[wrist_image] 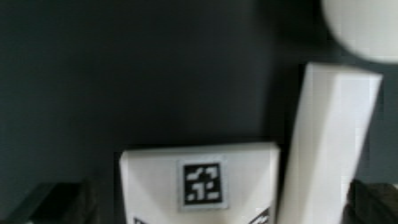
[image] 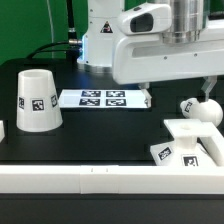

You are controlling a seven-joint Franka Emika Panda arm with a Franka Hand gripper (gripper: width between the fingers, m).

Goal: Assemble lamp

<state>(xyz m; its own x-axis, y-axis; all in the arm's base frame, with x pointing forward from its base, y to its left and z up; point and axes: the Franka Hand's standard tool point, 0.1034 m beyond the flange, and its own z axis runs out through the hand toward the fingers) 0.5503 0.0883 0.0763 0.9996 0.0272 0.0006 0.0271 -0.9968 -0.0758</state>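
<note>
The lamp base (image: pixel 184 148), white and tagged, with a square top plate on a neck, stands at the exterior view's lower right, against the white rail. The round bulb (image: pixel 204 109) lies just behind it. The tapered shade (image: pixel 35 100) stands mouth down at the exterior view's left. My gripper (image: pixel 176 91) hangs open and empty under the white arm, above the base and bulb. In the wrist view the base (wrist_image: pixel 199 170) with its tag shows between the two dark blurred fingers (wrist_image: pixel 54 203) of my gripper (wrist_image: pixel 214 206). The bulb (wrist_image: pixel 363 28) is at the picture's edge.
The marker board (image: pixel 100 98) lies flat mid-table. A white rail (image: pixel 90 180) runs along the front and turns up the exterior view's right side; it shows as a white bar (wrist_image: pixel 338 140) beside the base in the wrist view.
</note>
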